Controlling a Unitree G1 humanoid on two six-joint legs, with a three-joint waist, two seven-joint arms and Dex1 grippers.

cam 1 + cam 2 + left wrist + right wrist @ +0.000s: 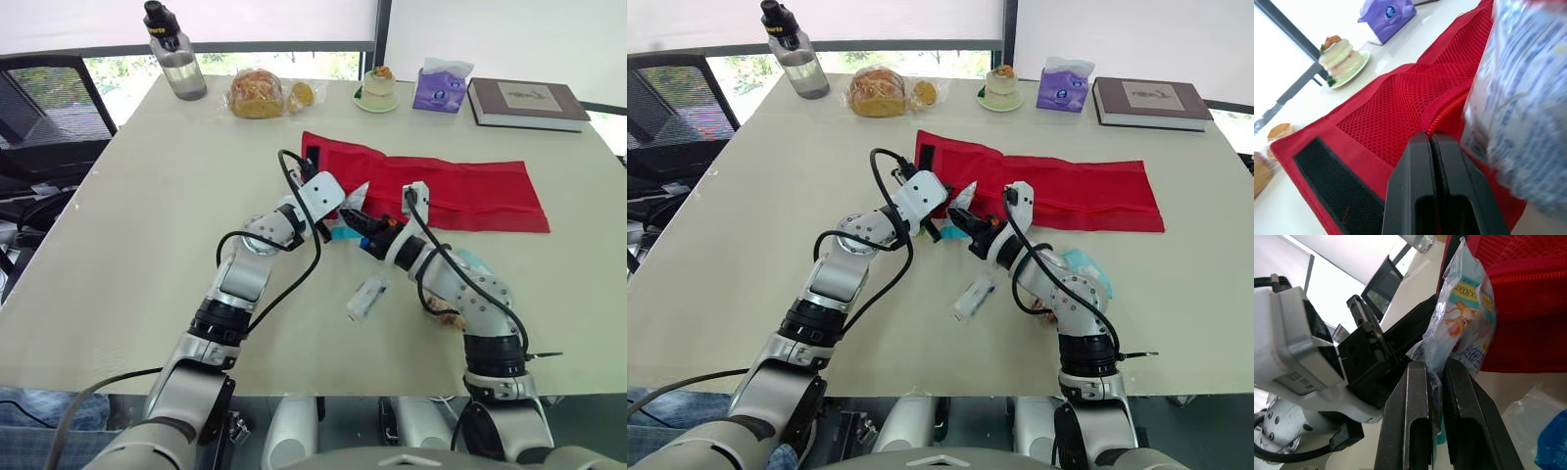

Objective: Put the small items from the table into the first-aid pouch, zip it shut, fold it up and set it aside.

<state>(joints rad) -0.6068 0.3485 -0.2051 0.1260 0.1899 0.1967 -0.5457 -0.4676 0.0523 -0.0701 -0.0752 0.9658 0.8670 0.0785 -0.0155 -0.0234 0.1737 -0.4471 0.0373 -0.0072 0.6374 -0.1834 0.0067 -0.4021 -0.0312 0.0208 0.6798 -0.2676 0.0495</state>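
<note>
Your right hand (1437, 364) is clamped on the lower corner of the clear printed sachet (1464, 318), right beside your left hand (1429, 138). That left hand is pinched closed at the zip edge (1442, 105) of the red first-aid pouch (470, 191) lying just ahead of both hands, though I can't tell whether it has any fabric. If that lip isn't lifted, the sachet will likely crumple against the mesh and slide off, and with the hands this tight, one push could knock it free.

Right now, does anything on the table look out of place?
Nothing spilled or damaged. Only the pale blue plastic packet looks awkward: beside the right arm's elbow, partly hidden by it, apart from the red fabric pouch.
</note>
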